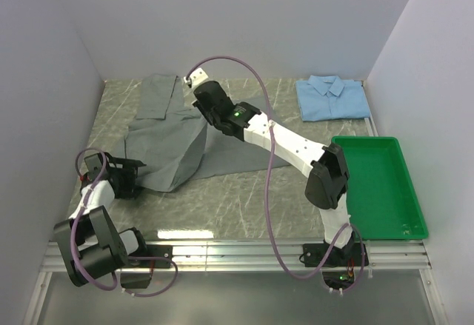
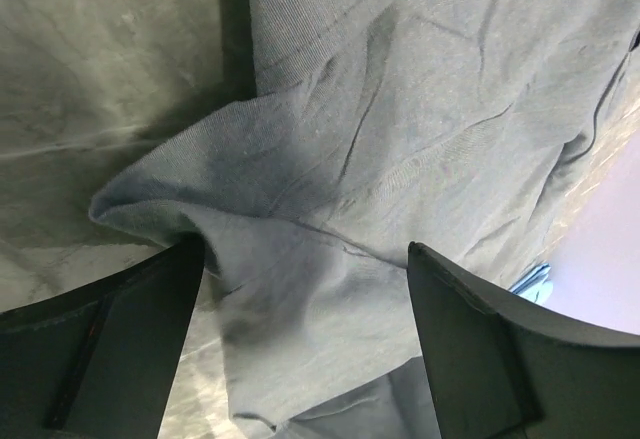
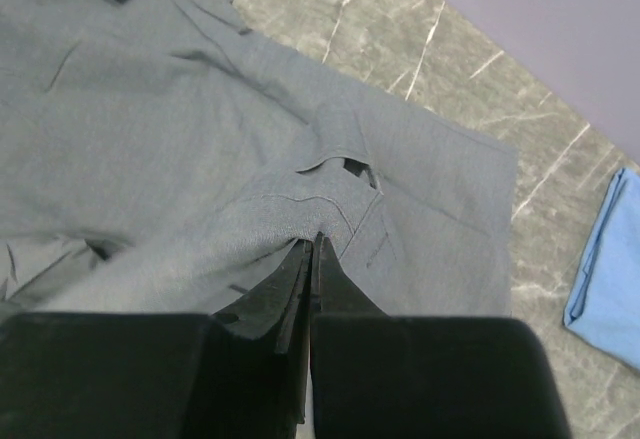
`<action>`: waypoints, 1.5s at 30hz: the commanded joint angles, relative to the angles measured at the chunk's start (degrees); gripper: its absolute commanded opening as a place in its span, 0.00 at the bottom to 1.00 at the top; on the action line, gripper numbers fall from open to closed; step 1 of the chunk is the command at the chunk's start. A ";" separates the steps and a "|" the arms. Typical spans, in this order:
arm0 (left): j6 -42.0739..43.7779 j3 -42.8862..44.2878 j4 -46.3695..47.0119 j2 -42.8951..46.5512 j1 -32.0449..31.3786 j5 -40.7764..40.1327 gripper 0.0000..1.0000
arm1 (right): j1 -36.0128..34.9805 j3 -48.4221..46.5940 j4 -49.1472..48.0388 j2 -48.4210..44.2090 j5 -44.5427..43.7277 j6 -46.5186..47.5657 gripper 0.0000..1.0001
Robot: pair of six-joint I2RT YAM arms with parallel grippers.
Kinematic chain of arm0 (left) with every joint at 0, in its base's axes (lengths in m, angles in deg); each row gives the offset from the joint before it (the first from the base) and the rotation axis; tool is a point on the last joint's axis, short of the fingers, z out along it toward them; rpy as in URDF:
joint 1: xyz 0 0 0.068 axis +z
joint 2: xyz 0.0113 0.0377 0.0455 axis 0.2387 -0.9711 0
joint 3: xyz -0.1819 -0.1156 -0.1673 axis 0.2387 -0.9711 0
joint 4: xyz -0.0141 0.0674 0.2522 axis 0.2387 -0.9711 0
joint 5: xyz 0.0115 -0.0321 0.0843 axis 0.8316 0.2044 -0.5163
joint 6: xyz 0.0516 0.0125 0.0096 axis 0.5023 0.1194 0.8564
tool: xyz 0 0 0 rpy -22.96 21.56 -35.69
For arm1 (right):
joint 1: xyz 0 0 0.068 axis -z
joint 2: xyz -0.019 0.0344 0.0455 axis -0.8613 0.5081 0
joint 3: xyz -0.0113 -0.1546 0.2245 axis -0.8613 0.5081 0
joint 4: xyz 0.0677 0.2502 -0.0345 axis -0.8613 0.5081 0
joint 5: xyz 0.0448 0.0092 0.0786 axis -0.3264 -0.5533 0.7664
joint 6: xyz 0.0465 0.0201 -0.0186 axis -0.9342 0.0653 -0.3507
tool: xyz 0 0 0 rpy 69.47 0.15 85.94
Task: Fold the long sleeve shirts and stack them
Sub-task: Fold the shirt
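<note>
The grey shirt (image 1: 178,140) lies partly folded at the left-middle of the table, one sleeve reaching toward the back. My right gripper (image 1: 198,97) is shut on the grey shirt's sleeve near its cuff, pinching a fold of cloth (image 3: 315,229). My left gripper (image 1: 133,178) is open at the shirt's near-left corner, its fingers (image 2: 120,329) either side of a cloth corner (image 2: 300,289). The light blue shirt (image 1: 332,96) lies folded at the back right; its edge shows in the right wrist view (image 3: 608,279).
A green plastic tray (image 1: 400,225) stands at the right edge of the table. White walls close the left, back and right sides. A purple cable loops over the right arm.
</note>
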 commanded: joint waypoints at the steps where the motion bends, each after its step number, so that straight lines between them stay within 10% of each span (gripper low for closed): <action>1: 2.81 -1.85 -1.17 1.35 1.06 -2.56 0.90 | 0.29 -2.42 -3.57 -1.21 0.23 -0.70 0.01; 24: 4.84 -1.32 -2.14 0.38 3.44 -0.63 0.90 | 3.72 1.78 -9.31 1.70 -7.33 -6.86 0.09; 31: 4.66 -1.32 -1.61 -0.41 3.79 1.83 0.90 | 3.72 7.42 0.36 -1.90 -5.75 -8.25 0.51; 45: 6.51 1.93 -4.69 2.75 3.88 2.53 0.91 | 4.41 32.63 -6.39 -20.45 14.82 -17.04 0.55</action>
